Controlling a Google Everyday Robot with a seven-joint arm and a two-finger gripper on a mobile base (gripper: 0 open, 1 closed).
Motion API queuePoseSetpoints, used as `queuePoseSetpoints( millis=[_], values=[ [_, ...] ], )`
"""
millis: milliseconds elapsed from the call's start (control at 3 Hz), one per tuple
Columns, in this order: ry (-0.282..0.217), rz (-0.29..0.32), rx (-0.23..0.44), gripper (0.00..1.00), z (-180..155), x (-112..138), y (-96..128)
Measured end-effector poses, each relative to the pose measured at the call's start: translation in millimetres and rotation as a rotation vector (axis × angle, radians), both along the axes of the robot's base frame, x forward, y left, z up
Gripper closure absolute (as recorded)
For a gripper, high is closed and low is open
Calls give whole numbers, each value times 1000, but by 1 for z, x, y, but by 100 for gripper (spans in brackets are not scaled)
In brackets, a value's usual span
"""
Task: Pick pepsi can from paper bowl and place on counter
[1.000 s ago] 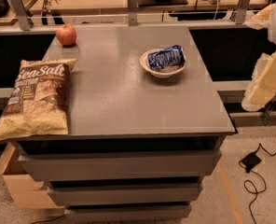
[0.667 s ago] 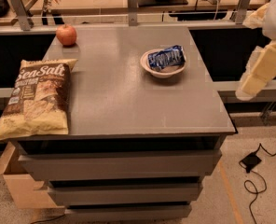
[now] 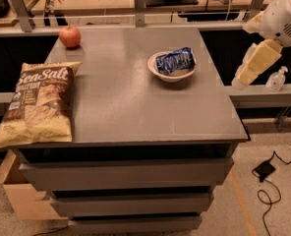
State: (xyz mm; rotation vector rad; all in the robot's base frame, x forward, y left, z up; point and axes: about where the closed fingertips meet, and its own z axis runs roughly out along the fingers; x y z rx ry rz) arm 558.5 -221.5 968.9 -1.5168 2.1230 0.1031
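Note:
The blue pepsi can [image 3: 175,61] lies on its side in the white paper bowl [image 3: 171,74], which sits right of centre on the grey counter [image 3: 130,107]. My gripper [image 3: 240,82] hangs from the white arm at the right edge of the view, beyond the counter's right side. It is to the right of the bowl, well apart from it and a little higher, and it holds nothing that I can see.
A red apple [image 3: 70,36] sits at the counter's back left corner. A Sea Salt chip bag [image 3: 37,104] lies along the left side. A sanitizer bottle [image 3: 276,79] stands on a ledge at right. A wooden table with metal posts [image 3: 138,4] is behind.
The arm and gripper have moved left and slightly down, closer to the counter's right edge. The can, bowl, apple and chip bag have not moved.

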Motion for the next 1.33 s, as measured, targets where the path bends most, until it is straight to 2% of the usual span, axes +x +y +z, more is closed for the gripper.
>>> queuePoseSetpoints(
  millis=[667,1333],
  values=[
    [1,15,97,0,-23,59,10],
    [19,54,113,0,-42,97,34]
  ],
)
